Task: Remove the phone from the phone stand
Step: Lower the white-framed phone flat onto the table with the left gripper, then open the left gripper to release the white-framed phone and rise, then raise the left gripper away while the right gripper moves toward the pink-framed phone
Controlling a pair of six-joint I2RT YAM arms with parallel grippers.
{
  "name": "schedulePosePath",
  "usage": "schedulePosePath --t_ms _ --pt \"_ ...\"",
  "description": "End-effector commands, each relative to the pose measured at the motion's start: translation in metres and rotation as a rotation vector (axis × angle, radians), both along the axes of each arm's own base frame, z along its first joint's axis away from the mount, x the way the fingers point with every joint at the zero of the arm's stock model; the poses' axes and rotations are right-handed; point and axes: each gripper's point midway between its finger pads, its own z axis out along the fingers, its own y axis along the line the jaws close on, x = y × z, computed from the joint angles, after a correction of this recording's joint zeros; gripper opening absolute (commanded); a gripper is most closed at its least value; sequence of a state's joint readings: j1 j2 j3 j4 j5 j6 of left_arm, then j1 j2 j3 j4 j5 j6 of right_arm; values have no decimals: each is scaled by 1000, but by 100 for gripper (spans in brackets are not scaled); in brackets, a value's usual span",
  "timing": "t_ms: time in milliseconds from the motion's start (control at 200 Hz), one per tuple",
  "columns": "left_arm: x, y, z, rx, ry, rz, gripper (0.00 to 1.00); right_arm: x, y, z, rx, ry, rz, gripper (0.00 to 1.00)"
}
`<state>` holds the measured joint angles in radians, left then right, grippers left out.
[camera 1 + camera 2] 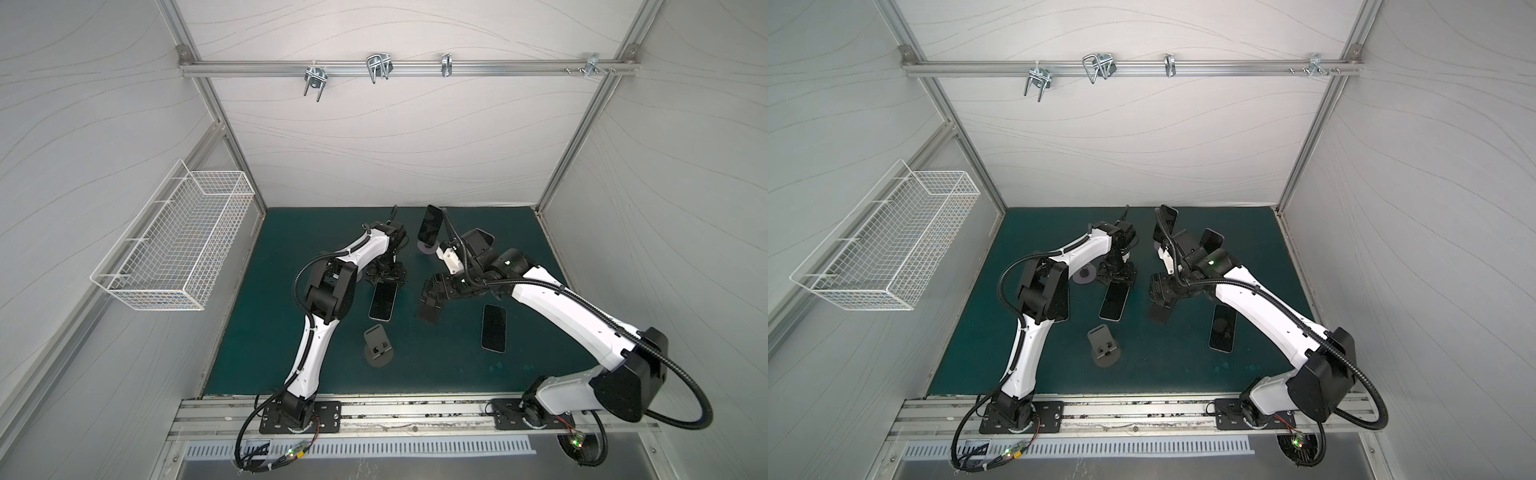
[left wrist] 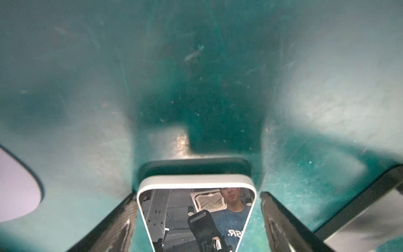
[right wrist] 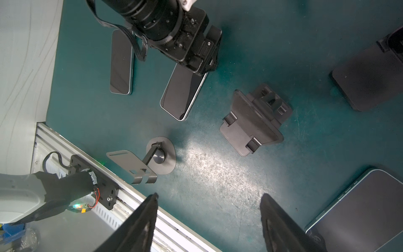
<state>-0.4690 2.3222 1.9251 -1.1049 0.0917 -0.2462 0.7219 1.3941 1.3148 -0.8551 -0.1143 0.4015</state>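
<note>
Just behind the empty phone stand point(image 1: 377, 345), in both top views, a white-rimmed phone point(image 1: 381, 303) lies flat and screen-up on the green mat point(image 1: 457, 365), off any stand. The left gripper point(image 1: 384, 282) straddles its far end. In the left wrist view the fingers point(image 2: 122, 222) are spread either side of the rim, with mat showing on one side, so the grip looks released rather than clamped.

I judge this the let-go step. The next move should be a straight rise, so nothing drags the phone.

Far behind the empty stand, a third phone point(image 1: 430, 226) leans on a grey stand point(image 1: 428, 250), probably the next one to remove. Right of the empty stand, the right gripper point(image 1: 429, 311) hangs spread and empty. Farther right, a second phone point(image 1: 493, 327) lies flat.

Bare mat lies right of the empty stand, while the left arm's elbow crowds its left side.
</note>
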Motion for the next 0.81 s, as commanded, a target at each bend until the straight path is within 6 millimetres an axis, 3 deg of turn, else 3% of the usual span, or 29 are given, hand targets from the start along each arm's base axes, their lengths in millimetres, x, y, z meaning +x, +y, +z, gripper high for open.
schedulePosePath --t_ms 0,300,800 --pt "7 -3 29 -46 -65 9 89 -3 -3 17 21 -11 -7 76" --pt "3 -1 67 -90 -145 35 88 -11 -7 26 47 -5 -29 75" --pt "-29 9 117 -186 -269 70 87 -38 5 47 61 -32 -11 75"
